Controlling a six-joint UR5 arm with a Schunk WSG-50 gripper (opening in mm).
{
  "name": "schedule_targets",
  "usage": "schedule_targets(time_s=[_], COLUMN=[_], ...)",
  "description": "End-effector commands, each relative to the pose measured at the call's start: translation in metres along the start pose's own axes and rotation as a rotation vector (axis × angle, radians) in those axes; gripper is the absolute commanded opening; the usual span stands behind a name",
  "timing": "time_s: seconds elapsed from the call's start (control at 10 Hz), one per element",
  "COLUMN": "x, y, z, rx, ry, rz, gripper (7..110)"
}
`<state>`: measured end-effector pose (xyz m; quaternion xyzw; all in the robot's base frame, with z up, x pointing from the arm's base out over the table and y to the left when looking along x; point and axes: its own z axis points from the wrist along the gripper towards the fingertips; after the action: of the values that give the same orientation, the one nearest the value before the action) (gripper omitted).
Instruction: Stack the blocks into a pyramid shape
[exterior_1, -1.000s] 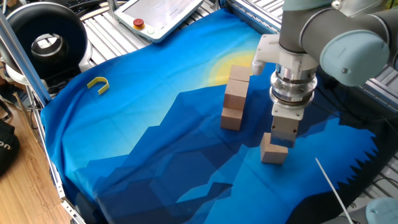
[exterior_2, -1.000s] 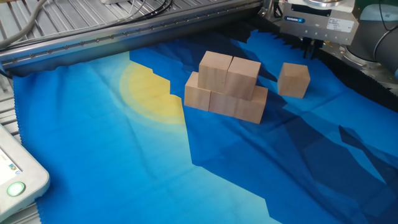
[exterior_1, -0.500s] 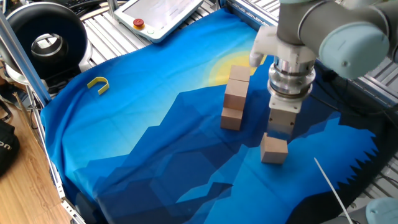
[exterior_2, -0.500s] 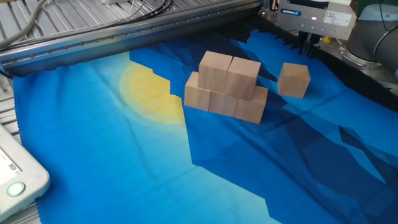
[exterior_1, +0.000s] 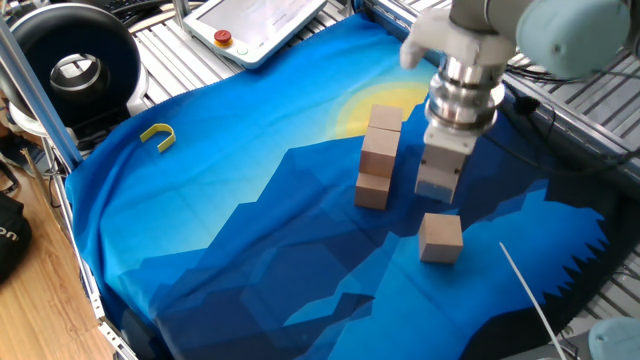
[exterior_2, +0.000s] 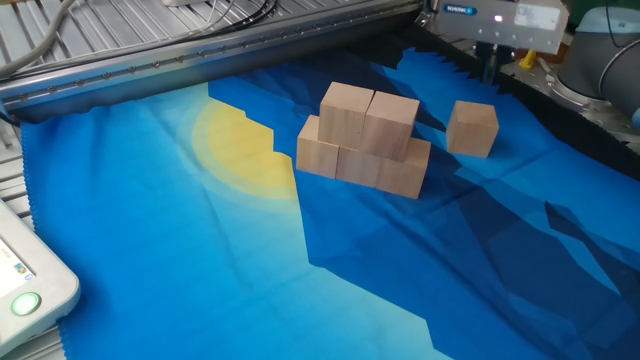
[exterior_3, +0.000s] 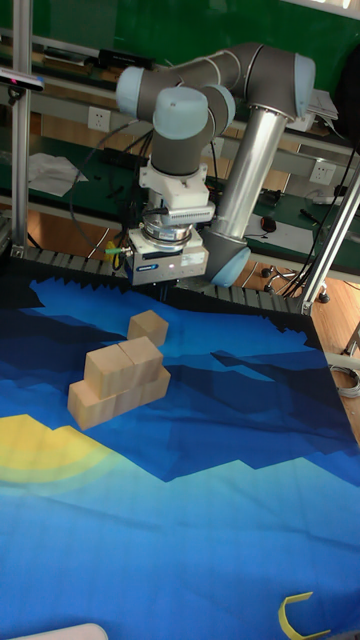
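- Five blocks formed a stack (exterior_2: 365, 140) on the blue cloth (exterior_2: 200, 260): three in the bottom row, two on top, all touching.
- A sixth, loose block (exterior_2: 472, 128) sat on the cloth just beside the stack, apart from it and upright.
- The gripper (exterior_1: 436, 190) hung above the loose block, clear of it and holding nothing; whether its fingers were spread or pressed together could not be told.
- A yellow U-shaped piece (exterior_1: 158, 136) lay near the cloth's edge, well apart from the blocks.
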<state>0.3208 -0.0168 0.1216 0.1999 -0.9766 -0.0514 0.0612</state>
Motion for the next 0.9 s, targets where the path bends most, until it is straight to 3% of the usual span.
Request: schedule_targets(time_s=[0.0, 0.1, 0.4, 0.8], x=[-0.008, -0.012, -0.013, -0.019], y=[-0.011, -0.019, -0.016, -0.042], z=[-0.026, -0.026, -0.028, -0.032], rx=[-0.005, 0.002, -0.027, 0.063], ry=[0.008, 0.002, 0.010, 0.037], rz=[0.020, 0.019, 0.004, 0.026], gripper=[7, 7, 7, 7])
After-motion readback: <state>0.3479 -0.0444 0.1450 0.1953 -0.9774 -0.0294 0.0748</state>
